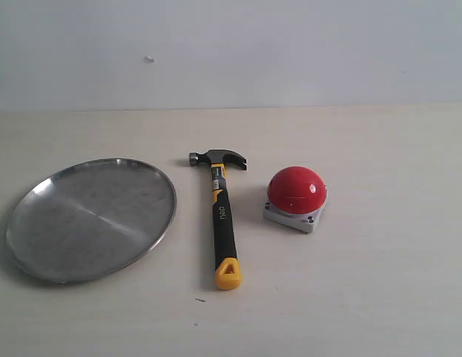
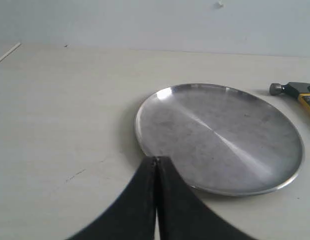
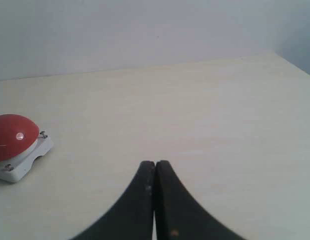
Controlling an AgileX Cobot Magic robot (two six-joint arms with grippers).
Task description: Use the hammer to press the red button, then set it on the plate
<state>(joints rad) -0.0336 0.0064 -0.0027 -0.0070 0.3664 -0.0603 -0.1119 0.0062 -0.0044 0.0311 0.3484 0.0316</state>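
Observation:
The hammer (image 1: 222, 217) lies flat in the middle of the table, dark head toward the back wall, yellow handle end toward the front. To its right sits the red button (image 1: 296, 190) on a grey square base. The silver plate (image 1: 37, 245) rests empty to the hammer's left. Neither arm shows in the exterior view. My left gripper (image 2: 155, 161) is shut with nothing in it, its tips just short of the plate (image 2: 274, 175); the hammer's head (image 2: 289, 90) peeks in beyond the plate. My right gripper (image 3: 155, 164) is shut and empty, well away from the red button (image 3: 12, 132).
The pale table (image 1: 379, 297) runs to a plain wall at the back. Its edge shows at one corner of the right wrist view. A small dark speck (image 1: 200, 300) lies near the hammer's handle end.

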